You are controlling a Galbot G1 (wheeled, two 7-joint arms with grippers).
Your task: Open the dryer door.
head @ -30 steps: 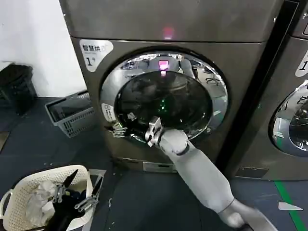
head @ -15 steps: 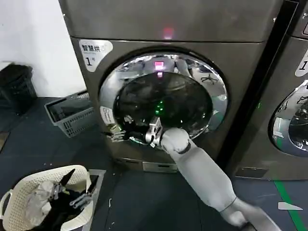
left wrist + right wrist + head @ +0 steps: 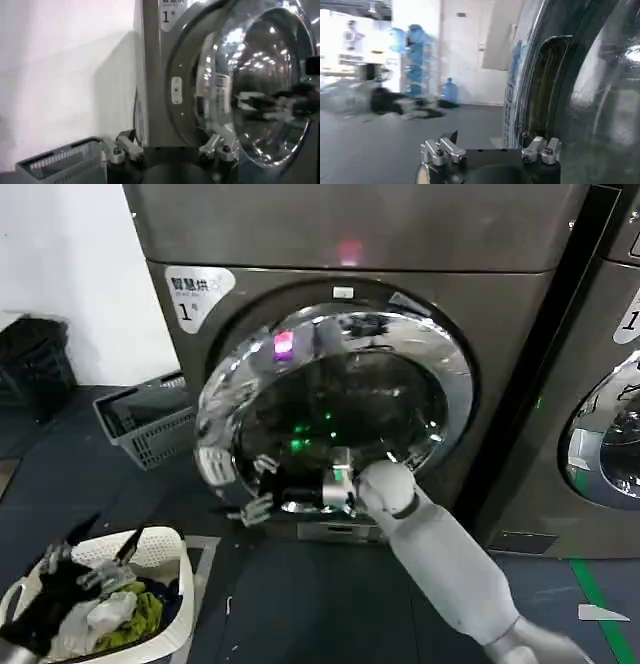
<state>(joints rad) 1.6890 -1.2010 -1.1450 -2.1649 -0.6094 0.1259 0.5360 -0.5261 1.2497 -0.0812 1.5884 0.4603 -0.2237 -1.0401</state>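
The dryer door [image 3: 228, 399], a wide chrome ring around dark domed glass, stands ajar with its left edge swung out from the grey machine. My right gripper [image 3: 256, 506] is at the door's lower left edge, open, with the arm reaching in from the lower right. In the right wrist view the right gripper [image 3: 490, 150] has its fingers spread, one finger [image 3: 543, 149] close by the door's rim [image 3: 521, 100]. My left gripper [image 3: 82, 569] hovers low at the left over a laundry basket, open. In the left wrist view the left gripper [image 3: 169, 149] faces the door [image 3: 260, 100] from the side.
A white laundry basket [image 3: 165, 552] with clothes sits on the floor at the lower left. A grey plastic basket [image 3: 150, 419] lies beside the dryer, and a black bin [image 3: 35, 364] stands by the wall. A second machine [image 3: 600, 384] stands at the right.
The door has swung out from its left edge. My right gripper moved down and toward me with that edge. My left gripper shifted left over the white basket.
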